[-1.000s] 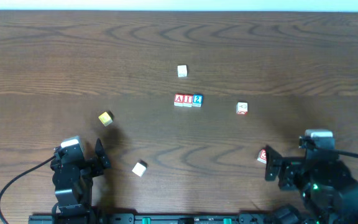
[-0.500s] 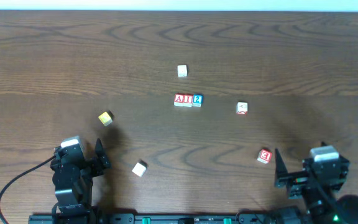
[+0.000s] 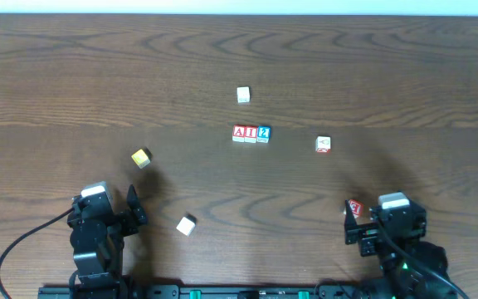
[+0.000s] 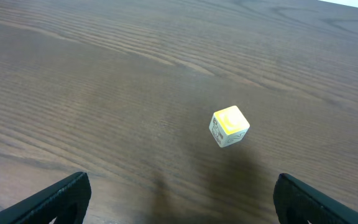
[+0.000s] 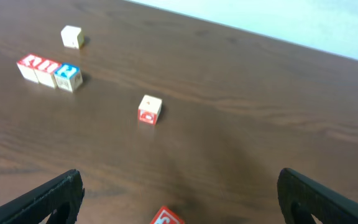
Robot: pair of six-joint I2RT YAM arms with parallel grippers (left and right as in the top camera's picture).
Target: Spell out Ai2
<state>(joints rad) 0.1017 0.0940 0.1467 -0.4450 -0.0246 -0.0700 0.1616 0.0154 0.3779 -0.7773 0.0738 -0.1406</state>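
Three blocks stand touching in a row at the table's middle: a red A block (image 3: 239, 133), a red I block (image 3: 251, 133) and a blue 2 block (image 3: 263, 133). The row also shows in the right wrist view, with the blue 2 block (image 5: 68, 77) at its right end. My left gripper (image 3: 131, 209) is open and empty at the front left. My right gripper (image 3: 353, 223) is open at the front right, with a red block (image 3: 354, 208) just ahead of its jaws; the red block's top (image 5: 166, 217) peeks in between the fingers.
A yellow block (image 3: 141, 158) lies ahead of the left gripper, also in the left wrist view (image 4: 229, 126). A white block (image 3: 186, 224) lies front centre. A plain block (image 3: 243, 95) sits behind the row. A red-marked block (image 3: 323, 144) sits right of the row, also in the right wrist view (image 5: 149, 109).
My right arm has swung back toward the front edge and then left, ending beside the red block. The left arm and all blocks have not moved.
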